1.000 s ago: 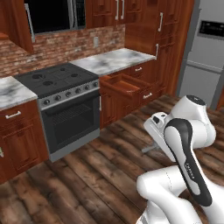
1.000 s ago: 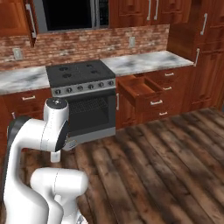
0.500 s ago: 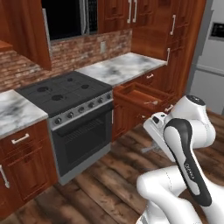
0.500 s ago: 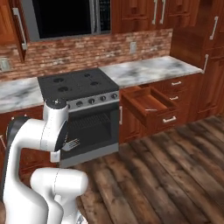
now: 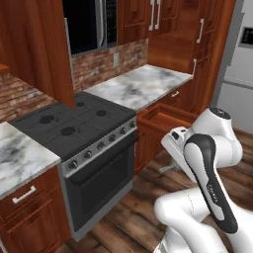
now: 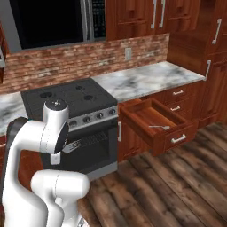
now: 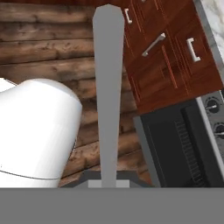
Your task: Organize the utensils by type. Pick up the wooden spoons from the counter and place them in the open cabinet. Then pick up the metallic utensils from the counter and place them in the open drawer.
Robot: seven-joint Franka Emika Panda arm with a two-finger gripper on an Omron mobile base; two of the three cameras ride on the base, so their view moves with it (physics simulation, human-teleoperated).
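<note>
A silver-grey utensil (image 7: 107, 87) is pinched in the gripper (image 7: 108, 183); another (image 6: 159, 127) lies in the open drawer (image 6: 170, 131).

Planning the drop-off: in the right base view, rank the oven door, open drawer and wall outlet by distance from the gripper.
1. oven door, right beside the gripper.
2. open drawer, off to the right.
3. wall outlet, up on the brick wall.

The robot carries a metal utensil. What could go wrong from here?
1. The gripper pinches the metallic utensil at one end only, so the long free part could tilt or slip out over the floor.
2. The open drawer sticks out from the cabinets, and the arm could bump its front.
3. A silver utensil already lies inside; the new one may land on it.
</note>
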